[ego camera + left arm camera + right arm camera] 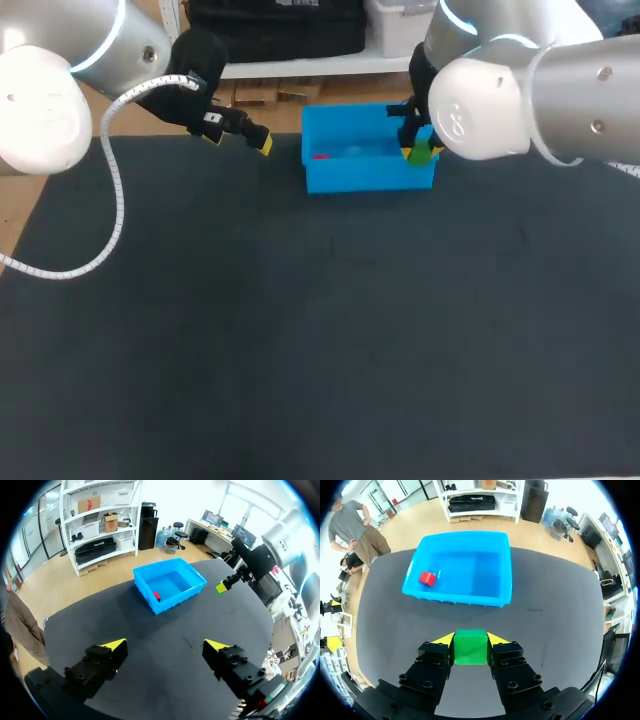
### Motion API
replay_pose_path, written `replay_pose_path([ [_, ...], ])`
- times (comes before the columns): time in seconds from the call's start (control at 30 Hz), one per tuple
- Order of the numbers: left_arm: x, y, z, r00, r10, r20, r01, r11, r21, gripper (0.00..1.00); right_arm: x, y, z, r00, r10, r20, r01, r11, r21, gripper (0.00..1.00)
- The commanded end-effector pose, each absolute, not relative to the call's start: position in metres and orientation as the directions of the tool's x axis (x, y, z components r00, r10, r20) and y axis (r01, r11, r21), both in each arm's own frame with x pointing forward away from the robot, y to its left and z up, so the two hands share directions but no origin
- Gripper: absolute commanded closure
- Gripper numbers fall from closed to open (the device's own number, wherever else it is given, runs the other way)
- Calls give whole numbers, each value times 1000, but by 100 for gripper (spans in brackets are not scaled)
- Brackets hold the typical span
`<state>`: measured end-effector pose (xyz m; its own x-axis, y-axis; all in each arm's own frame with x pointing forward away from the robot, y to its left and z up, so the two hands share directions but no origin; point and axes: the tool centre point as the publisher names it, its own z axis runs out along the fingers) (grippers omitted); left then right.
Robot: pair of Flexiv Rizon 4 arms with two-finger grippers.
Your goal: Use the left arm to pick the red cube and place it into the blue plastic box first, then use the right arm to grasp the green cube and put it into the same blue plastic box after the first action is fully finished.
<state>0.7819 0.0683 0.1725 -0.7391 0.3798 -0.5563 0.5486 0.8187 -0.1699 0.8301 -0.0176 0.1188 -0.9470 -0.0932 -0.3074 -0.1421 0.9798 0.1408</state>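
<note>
Dark table, blue plastic box at far centre. Left gripper hung left of the box, fingers spread wide, nothing between them. Right gripper was up at the box's right end, fingers pinching the green cube from both sides. Red cube lay inside the box, on its floor, toward the left end.

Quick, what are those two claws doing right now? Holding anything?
Left gripper: open, holding nothing.
Right gripper: closed on the green cube.
</note>
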Motion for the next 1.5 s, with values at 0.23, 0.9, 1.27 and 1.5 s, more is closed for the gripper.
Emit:
replay_pose_path([
  [0.23,782,70,172,-736,380,-560,553,815,-173,0,823,2,131,-935,-92,-343,-145,981,130,100],
  [0.9,782,70,172,-736,380,-560,553,815,-173,0,854,7,158,-909,-104,-404,-164,980,115,100],
  [1.27,782,70,172,-736,380,-560,553,815,-173,0,876,9,173,-892,-115,-436,-177,979,105,100],
  [1.5,782,70,172,-736,380,-560,553,815,-173,0,892,12,179,-881,-117,-458,-186,977,108,100],
])
